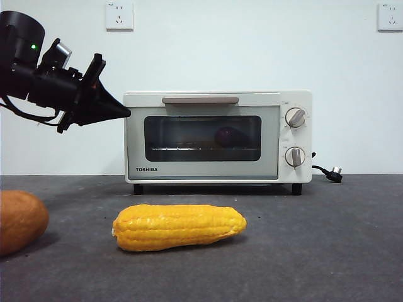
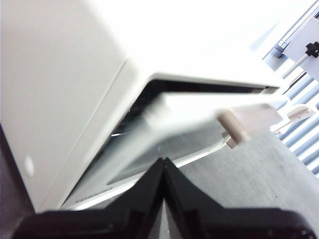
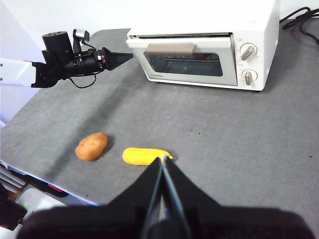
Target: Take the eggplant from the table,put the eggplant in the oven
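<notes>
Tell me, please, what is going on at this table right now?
The left gripper, jaws shut, sits at the upper corner of the oven by its door, which looks nearly closed. A dark rounded shape behind the glass appears to be the eggplant, resting on the rack. The right gripper, also shut, waits high above the table. The corn and an orange-brown vegetable lie untouched in front.

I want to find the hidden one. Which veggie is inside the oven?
The eggplant, dark purple behind the oven window. The corn and orange-brown vegetable lie on the table.
</notes>
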Action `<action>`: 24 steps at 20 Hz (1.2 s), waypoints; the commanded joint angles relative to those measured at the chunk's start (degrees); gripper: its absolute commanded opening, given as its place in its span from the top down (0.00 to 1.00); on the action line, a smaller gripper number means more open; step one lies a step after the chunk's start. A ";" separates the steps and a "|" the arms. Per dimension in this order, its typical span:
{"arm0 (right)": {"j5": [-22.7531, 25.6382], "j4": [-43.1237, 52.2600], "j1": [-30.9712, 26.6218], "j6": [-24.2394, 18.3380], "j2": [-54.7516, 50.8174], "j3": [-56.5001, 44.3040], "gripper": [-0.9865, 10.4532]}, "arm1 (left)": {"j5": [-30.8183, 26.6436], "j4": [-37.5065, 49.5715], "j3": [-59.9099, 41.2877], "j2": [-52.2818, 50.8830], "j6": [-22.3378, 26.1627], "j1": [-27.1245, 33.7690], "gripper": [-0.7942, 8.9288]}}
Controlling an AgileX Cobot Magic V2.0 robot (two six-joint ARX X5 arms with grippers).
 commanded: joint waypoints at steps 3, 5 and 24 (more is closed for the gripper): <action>0.02 -1.38 0.04 0.55 -0.28 0.00 0.92 | 0.11 -0.39 1.29 0.48 0.74 -0.24 0.93; 0.02 -1.38 0.04 0.55 -0.28 0.00 0.92 | 0.35 -1.62 1.73 0.48 0.76 -0.22 0.93; 0.02 -1.38 0.04 0.50 -0.28 0.00 0.92 | -0.33 -16.76 1.88 -8.94 8.09 -0.68 0.92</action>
